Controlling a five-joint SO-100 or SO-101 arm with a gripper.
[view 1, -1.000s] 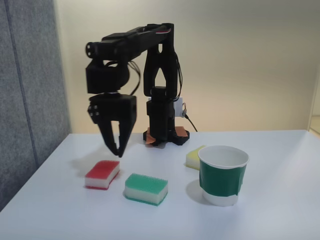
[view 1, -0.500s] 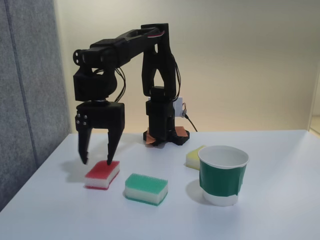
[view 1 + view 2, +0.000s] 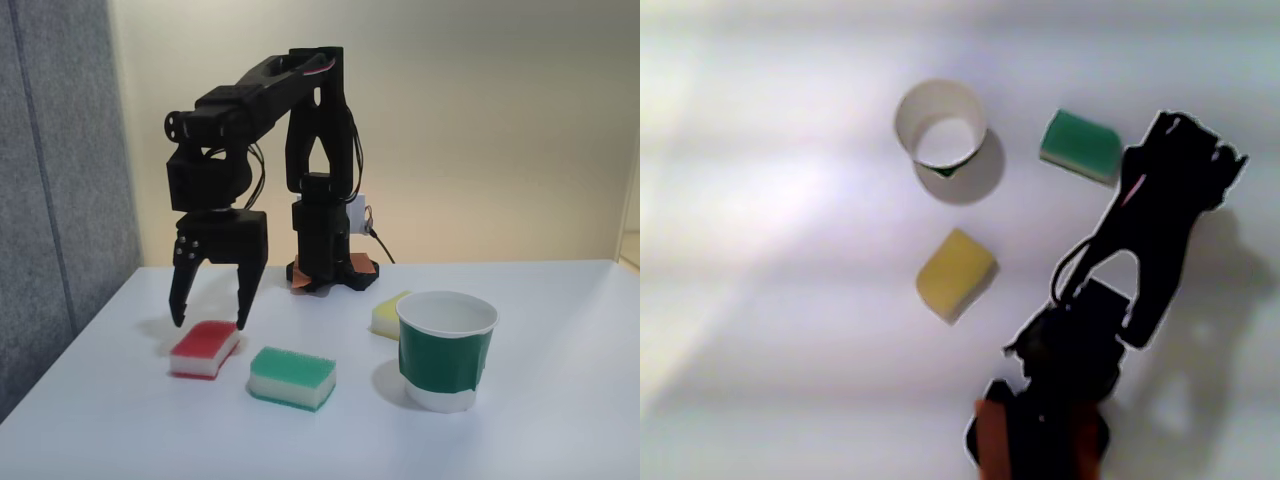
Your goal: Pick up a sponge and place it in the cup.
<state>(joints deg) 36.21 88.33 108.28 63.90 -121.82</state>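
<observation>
No writing or brand can be read on anything. On the white bench (image 3: 560, 420), a small rectangular sponge (image 3: 205, 349) with a red top over a white base is seen lying flat in the fixed view. The black hand (image 3: 210, 324) is held just above it, its two pointed fingers spread wide, grasping nothing. A green-topped sponge (image 3: 292, 377) lies beside the red one. Further right in that view stands the paper cup (image 3: 446, 350), green-banded with a white rim, and a yellow sponge (image 3: 388, 314) behind it.
</observation>
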